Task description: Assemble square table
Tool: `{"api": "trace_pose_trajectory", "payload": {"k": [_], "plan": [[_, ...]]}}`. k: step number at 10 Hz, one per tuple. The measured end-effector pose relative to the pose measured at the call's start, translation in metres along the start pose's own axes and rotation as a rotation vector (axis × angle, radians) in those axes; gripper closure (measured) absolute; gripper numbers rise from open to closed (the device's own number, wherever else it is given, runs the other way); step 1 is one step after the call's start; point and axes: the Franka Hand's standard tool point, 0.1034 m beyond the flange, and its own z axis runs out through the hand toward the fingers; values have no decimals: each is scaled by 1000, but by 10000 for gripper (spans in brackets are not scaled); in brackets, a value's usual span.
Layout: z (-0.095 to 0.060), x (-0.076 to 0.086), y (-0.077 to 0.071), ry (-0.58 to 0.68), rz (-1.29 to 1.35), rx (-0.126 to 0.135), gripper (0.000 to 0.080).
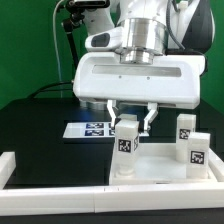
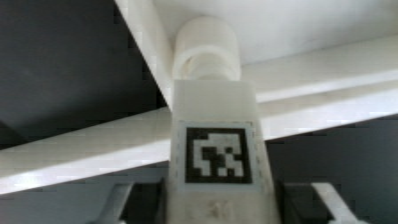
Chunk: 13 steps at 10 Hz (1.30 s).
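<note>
black tabletop [image 1: 40, 125]; gripper [image 1: 131, 122] clamps upright leg [image 1: 126, 140]; green backdrop

End effector [image 1: 128, 124] points down at a tilt, fingers [image 1: 112, 118] closed around something.

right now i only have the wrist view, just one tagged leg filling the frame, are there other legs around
Observer: Yes. In the exterior view two more legs stand upright at that view's right.
Operator: where is my leg
Observer: The held leg stands upright on the square table slab, between the gripper fingers.
Operator: anything behind it
Observer: The marker board lies flat on the black table, behind the slab.
</note>
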Motion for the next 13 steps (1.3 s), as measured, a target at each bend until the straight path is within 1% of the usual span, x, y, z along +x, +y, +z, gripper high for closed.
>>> {"api": "trace_pose_trajectory", "payload": {"k": [3, 6, 7, 8, 9, 10, 13], "plan": [[3, 3, -1, 55, -16, -2, 508], [3, 4, -2, 64, -20, -1, 508], [3, 4, -2, 64, -20, -1, 352], [3, 4, -2, 64, -20, -1, 226], [3, 4, -2, 64, -20, -1, 226], [3, 4, -2, 64, -20, -1, 163], [3, 4, -2, 64, -20, -1, 150]]}}
